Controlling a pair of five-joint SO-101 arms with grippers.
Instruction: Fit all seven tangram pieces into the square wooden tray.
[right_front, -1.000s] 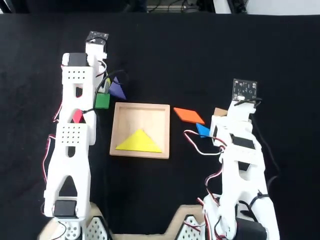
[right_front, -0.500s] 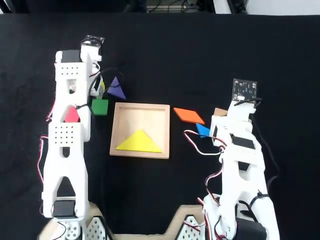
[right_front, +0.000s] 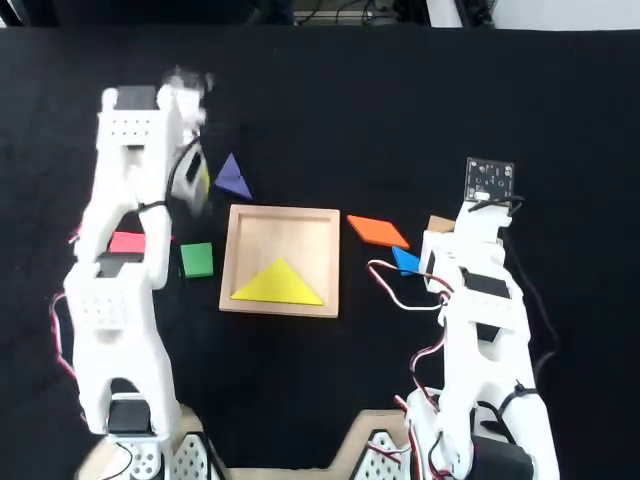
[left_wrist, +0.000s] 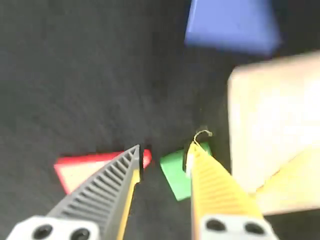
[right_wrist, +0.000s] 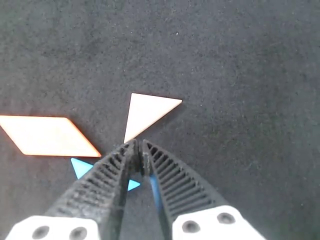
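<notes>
Left wrist view: I found the left gripper (left_wrist: 166, 149) with jaws spread and holding nothing; the right gripper (right_wrist: 139, 148) had its jaws pressed together, also empty.
Below the left jaws lay the green square (left_wrist: 177, 172) and a red piece (left_wrist: 80, 167), apart from each other, the square near the square wooden tray (right_front: 280, 212). The tray held one yellow triangle (right_front: 278, 283). A purple triangle (right_front: 234, 178) lay near its far left corner. The right jaws stood over the blue triangle (right_wrist: 79, 166), with the orange parallelogram (right_wrist: 45, 135) and a pale triangle (right_wrist: 145, 112) near.
</notes>
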